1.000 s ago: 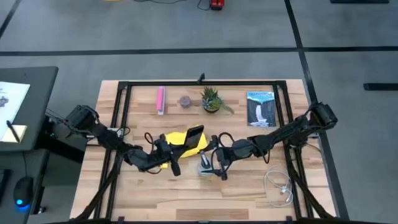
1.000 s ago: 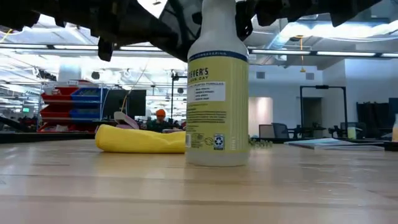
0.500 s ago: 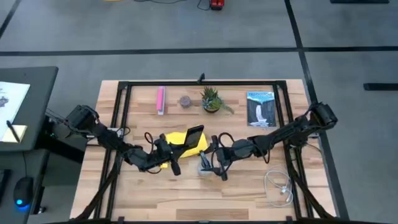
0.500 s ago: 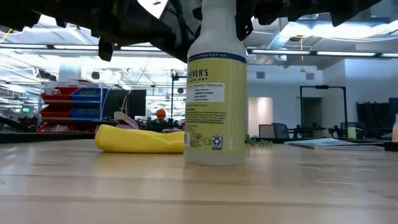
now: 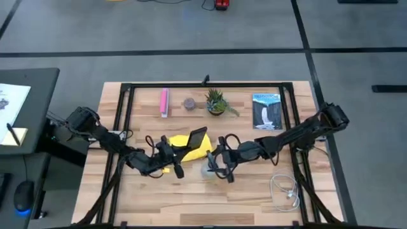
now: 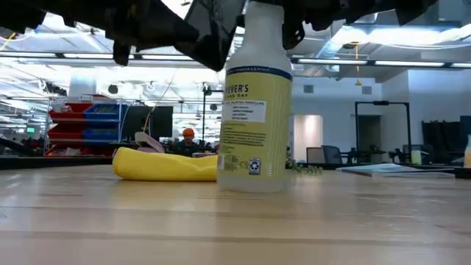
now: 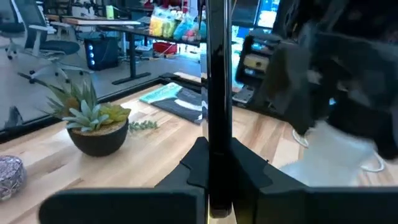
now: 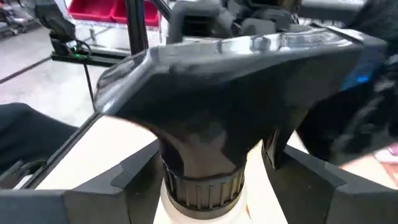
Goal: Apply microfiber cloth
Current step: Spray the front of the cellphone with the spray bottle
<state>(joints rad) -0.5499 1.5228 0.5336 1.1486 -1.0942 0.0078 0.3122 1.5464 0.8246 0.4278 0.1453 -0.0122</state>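
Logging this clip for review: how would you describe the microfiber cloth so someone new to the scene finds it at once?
On the wooden table, look near the middle, between the two arms and just in front of the potted succulent. The microfiber cloth lies bunched there beside the spray bottle, with a black phone over it. It is the only bright yellow, soft thing there; the pink bar is narrow and rigid.
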